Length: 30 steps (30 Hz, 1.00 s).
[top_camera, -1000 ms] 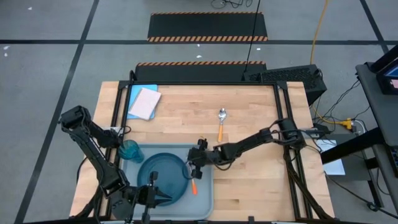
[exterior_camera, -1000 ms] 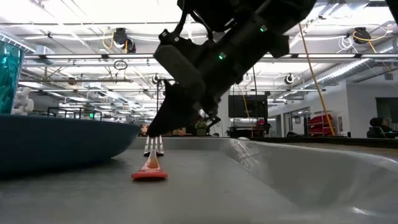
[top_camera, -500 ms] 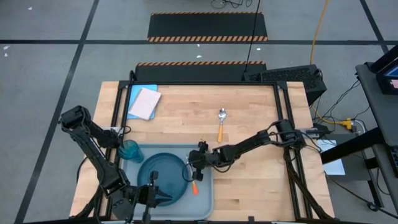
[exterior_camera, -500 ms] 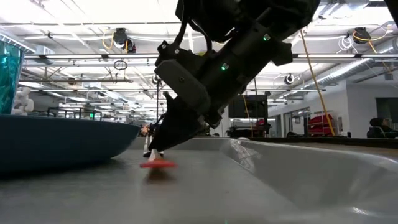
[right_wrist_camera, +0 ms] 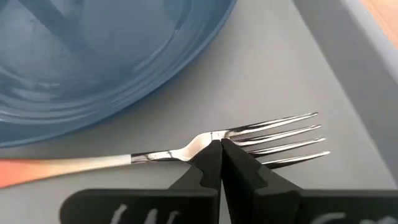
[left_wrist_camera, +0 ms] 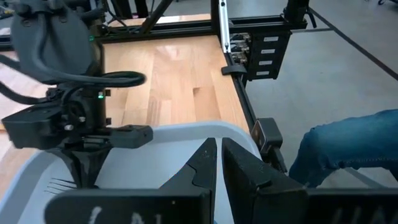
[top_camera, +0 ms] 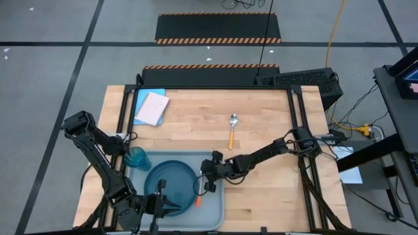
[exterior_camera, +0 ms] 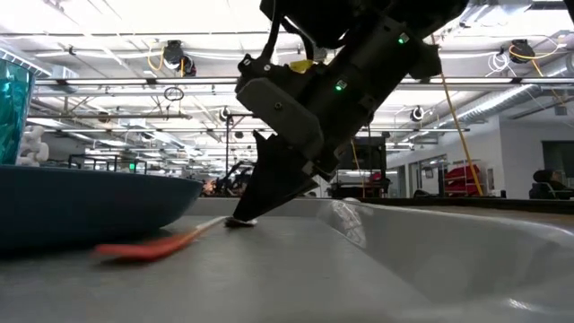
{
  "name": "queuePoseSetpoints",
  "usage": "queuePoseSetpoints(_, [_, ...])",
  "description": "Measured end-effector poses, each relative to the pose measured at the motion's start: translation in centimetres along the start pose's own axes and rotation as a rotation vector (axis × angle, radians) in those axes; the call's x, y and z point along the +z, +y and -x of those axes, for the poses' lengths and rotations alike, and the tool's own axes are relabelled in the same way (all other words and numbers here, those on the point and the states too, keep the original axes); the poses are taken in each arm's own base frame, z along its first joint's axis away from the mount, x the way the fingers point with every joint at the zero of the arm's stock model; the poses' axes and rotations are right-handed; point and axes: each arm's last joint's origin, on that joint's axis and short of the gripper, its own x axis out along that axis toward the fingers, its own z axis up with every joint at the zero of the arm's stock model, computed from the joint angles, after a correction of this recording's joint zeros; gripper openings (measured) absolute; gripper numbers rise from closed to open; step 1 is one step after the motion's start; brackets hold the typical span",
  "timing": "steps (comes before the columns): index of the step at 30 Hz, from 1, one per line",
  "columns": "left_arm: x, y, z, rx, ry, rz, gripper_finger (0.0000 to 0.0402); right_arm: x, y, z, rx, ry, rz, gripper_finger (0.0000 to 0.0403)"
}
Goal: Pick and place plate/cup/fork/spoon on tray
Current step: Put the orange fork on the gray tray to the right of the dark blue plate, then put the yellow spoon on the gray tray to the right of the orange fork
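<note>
Two tools had their fingers together: the right tool [top_camera: 206, 183] pressed the fork [right_wrist_camera: 205, 147] onto the tray [top_camera: 215, 212] at lower centre; the left tool [top_camera: 171, 207] hovered over the plate [top_camera: 170, 179].

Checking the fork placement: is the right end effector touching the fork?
Touching. In the right wrist view the shut right end effector tips press on the fork neck, no gap showing. The fork lies flat on the tray.

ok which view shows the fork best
The right wrist view: the fork fills it, tines and neck sharp, with the shut right gripper touching its neck. The high view shows only an orange sliver beside the plate; the low view blurs its handle; the left wrist view catches just the tines.
</note>
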Motion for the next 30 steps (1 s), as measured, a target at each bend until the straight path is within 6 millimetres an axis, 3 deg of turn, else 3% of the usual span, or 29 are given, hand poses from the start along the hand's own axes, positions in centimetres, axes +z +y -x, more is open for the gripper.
queuePoseSetpoints(21, [0.0,0.0,0.0,-0.001,-0.001,0.001,0.0026,0.3,0.3,0.1,0.034,-0.034,0.019,0.0000])
queuePoseSetpoints(30, [0.0,0.0,0.0,-0.001,-0.001,0.000,0.0026,1.3,0.7,1.5,0.058,-0.081,0.020,0.0000])
